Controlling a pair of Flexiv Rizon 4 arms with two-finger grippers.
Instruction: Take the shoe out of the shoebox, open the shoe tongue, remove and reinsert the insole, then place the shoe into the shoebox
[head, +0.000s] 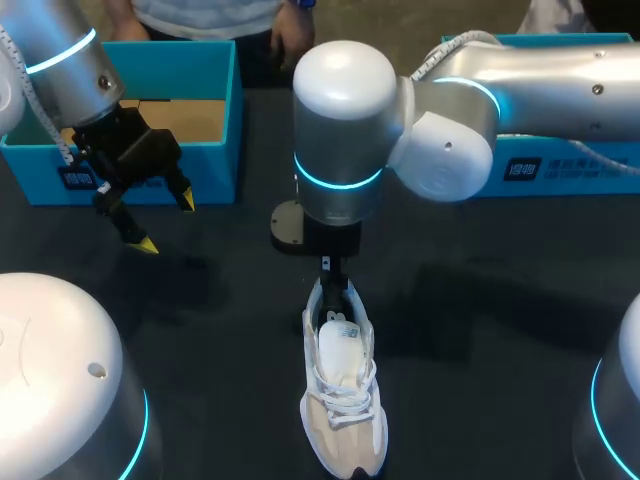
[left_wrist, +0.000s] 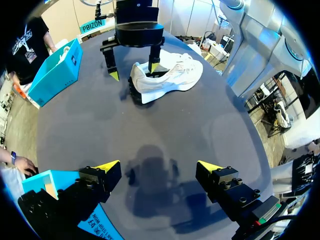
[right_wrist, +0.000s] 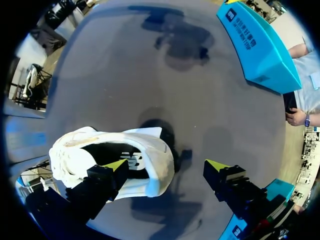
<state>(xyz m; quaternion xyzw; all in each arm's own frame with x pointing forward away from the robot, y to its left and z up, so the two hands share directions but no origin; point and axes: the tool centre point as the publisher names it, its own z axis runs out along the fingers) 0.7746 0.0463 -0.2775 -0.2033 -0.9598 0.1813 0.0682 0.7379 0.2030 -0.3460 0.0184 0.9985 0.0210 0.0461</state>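
Observation:
A white sneaker (head: 343, 395) lies on the dark table, toe toward the front edge, its tongue and insole showing in the opening. My right gripper (right_wrist: 166, 165) is open at the shoe's heel (right_wrist: 152, 167). One fingertip (right_wrist: 116, 165) is inside the shoe's opening, the other stands outside behind the heel. The left wrist view shows the same, right gripper (left_wrist: 134, 71) astride the sneaker's (left_wrist: 172, 77) heel. My left gripper (head: 163, 224) hangs open over bare table in front of the open blue shoebox (head: 215, 150), holding nothing; its fingertips (left_wrist: 109, 165) are spread wide.
A second blue box (head: 560, 165) stands at the back right under my right arm. Dark bare table lies between the left gripper and the sneaker and to both sides of the shoe.

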